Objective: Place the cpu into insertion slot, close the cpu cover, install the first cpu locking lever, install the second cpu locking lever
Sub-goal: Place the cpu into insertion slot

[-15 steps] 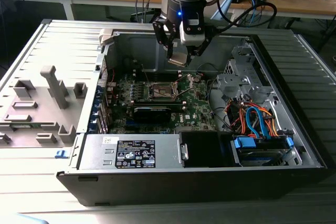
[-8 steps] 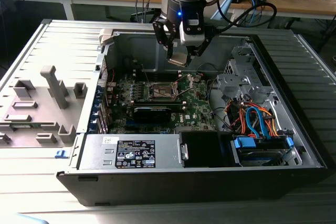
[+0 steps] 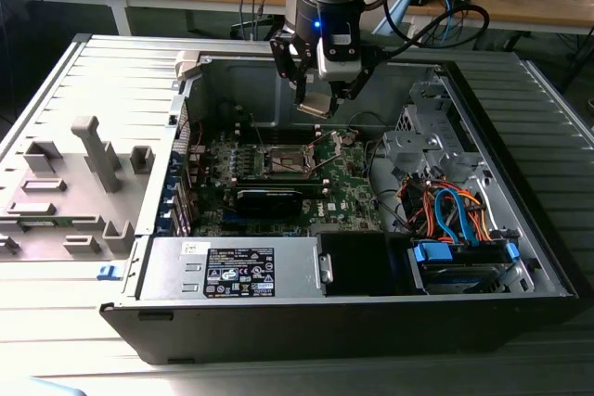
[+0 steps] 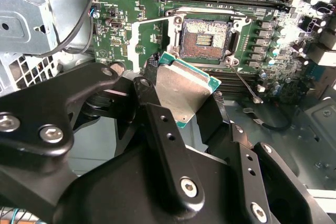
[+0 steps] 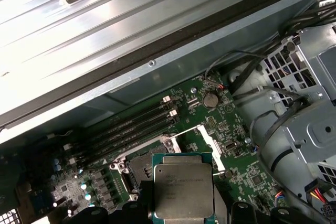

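Status, big to small:

- Computer case [image 3: 325, 326] lies on its side with the panel off. My read: that turns the green board [image 3: 357, 187] face up, so the arm can come straight down on it.
- Gripper [image 3: 318, 95] hangs over the middle of the board, about level with the case rim. Jaws are clamped on the cpu [image 4: 184, 90], 1 finger on each of 2 opposite edges. An edge grip looks deliberate: it leaves the underside free and lets the chip go down flat between the fingers.
- Insertion slot [image 4: 202, 38] is bare, with a dark centre and a silver rim. Nothing is seated in it.
- The cpu cover [image 4: 152, 21] looks swung back to one side of the slot. It shows as a thin silver frame with the board visible through its window. Presumably it sits there so the slot is open for the drop. I can't tell its exact angle.
- The cpu is in the air, clear of the slot and not touching the board. In the first wrist view it overlaps the slot's near edge, so it is roughly lined up but not over centre.
- Cpu look: flat square with a pale silver-grey metal face and a thin green border. The metal face is up.
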Action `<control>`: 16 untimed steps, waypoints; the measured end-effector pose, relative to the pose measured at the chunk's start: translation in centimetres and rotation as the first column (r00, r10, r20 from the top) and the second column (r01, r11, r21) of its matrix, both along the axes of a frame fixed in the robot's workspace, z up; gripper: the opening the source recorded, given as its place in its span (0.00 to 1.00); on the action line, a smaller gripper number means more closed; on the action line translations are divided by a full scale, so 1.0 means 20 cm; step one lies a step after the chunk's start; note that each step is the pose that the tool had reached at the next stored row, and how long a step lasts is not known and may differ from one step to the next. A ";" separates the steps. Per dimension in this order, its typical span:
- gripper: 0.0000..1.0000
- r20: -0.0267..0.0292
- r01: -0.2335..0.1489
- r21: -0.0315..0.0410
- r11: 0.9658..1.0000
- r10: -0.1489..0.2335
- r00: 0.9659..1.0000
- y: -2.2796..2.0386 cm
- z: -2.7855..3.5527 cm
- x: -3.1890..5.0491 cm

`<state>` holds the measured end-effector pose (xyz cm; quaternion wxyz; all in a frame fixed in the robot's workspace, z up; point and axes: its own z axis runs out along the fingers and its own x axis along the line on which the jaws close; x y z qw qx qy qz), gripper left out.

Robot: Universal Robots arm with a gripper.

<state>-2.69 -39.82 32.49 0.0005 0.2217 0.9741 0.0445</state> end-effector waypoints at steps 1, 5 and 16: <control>0.55 0.000 0.002 0.000 1.000 -0.002 1.000 0.000 0.000 0.000; 0.55 0.000 0.004 0.000 1.000 -0.004 1.000 0.000 0.000 0.000; 0.55 0.000 0.008 0.000 1.000 -0.008 1.000 0.000 0.000 0.000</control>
